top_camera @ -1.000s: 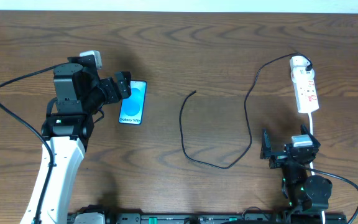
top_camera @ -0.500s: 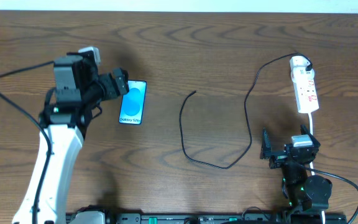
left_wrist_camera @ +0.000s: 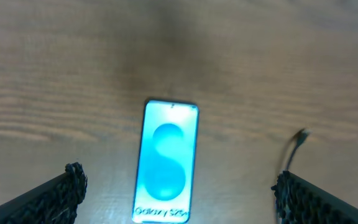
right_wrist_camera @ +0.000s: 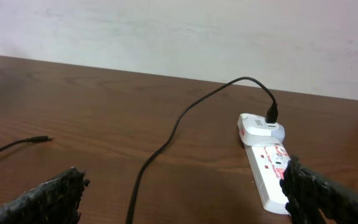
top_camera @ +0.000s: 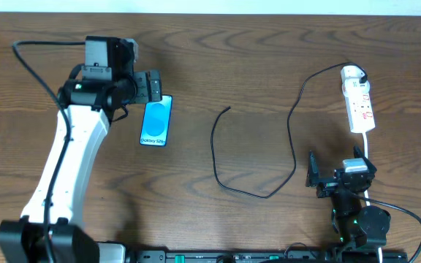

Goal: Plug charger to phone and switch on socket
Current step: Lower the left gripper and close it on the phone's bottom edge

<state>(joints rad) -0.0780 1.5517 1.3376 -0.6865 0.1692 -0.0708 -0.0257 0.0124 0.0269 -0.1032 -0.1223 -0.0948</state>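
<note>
The phone [top_camera: 156, 121] lies flat on the table with its blue screen up; it also shows in the left wrist view [left_wrist_camera: 166, 162]. My left gripper [top_camera: 153, 86] is open and empty, just behind the phone's far end, its fingers [left_wrist_camera: 178, 194] spread wide to either side of the phone. The black charger cable [top_camera: 292, 142] runs from the white socket [top_camera: 359, 98] in a loop, and its free plug tip [top_camera: 228, 109] lies mid-table; the tip shows in the left wrist view [left_wrist_camera: 299, 136]. My right gripper [top_camera: 336, 177] is open and empty near the front edge, with the socket [right_wrist_camera: 267, 163] ahead.
The socket's thick white cord [top_camera: 366, 143] runs from the strip toward the right arm. A white adapter [right_wrist_camera: 261, 127] sits plugged in at the socket's far end. The table's back edge meets a white wall.
My left arm has swung toward the back of the table and turned, so its gripper now sits behind the phone's far end. The phone, cable and right arm have not moved.
</note>
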